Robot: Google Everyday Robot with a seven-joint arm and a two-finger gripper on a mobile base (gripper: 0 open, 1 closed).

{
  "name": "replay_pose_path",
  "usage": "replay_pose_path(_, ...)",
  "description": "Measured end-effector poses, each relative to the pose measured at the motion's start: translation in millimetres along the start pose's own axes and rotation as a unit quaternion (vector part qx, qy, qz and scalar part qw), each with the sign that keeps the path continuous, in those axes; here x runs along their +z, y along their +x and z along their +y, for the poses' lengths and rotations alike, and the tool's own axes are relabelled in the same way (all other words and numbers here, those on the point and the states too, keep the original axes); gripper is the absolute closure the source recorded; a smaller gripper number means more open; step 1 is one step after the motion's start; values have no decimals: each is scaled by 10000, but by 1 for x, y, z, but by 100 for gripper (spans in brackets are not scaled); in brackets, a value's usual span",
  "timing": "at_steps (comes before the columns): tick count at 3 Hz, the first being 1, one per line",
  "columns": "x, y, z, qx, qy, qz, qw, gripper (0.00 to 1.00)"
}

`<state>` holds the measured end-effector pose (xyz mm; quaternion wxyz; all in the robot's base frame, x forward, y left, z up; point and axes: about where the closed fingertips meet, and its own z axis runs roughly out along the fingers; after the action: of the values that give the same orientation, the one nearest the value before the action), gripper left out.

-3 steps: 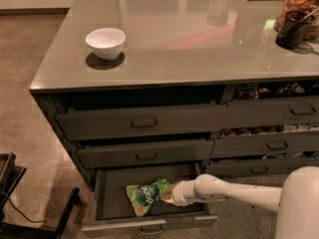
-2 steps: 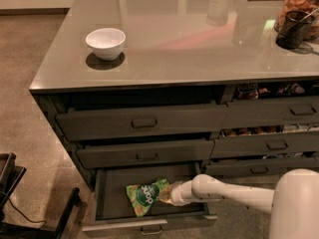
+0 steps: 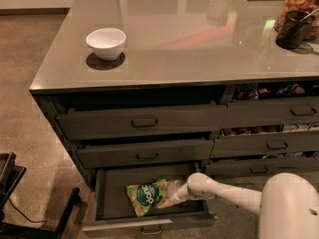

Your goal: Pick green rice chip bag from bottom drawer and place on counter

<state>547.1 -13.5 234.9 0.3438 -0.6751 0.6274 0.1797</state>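
Note:
The green rice chip bag (image 3: 145, 197) lies on the dark floor of the open bottom drawer (image 3: 107, 203), at its middle. My gripper (image 3: 168, 198) reaches into the drawer from the right on a white arm and is at the bag's right end, touching it. The glossy grey counter (image 3: 189, 39) spreads above the drawers.
A white bowl (image 3: 105, 43) stands on the counter at the left. A dark cup (image 3: 291, 30) and a jar of snacks (image 3: 299, 4) stand at the counter's right. Closed drawers (image 3: 139, 123) sit above the open one, narrower drawers with snack packets (image 3: 269, 133) to the right. A black stand (image 3: 15, 203) is on the floor at left.
The arm has stayed at the bag's right end; the bag and the drawer lie as before.

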Motion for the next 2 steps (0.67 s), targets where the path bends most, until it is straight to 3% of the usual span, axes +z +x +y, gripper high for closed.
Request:
replay_pose_path(1, 17, 4, -6, -146, 11, -104, 9998, 0)
replay_pose_path(2, 35, 6, -12, -268, 76, -248, 9993, 0)
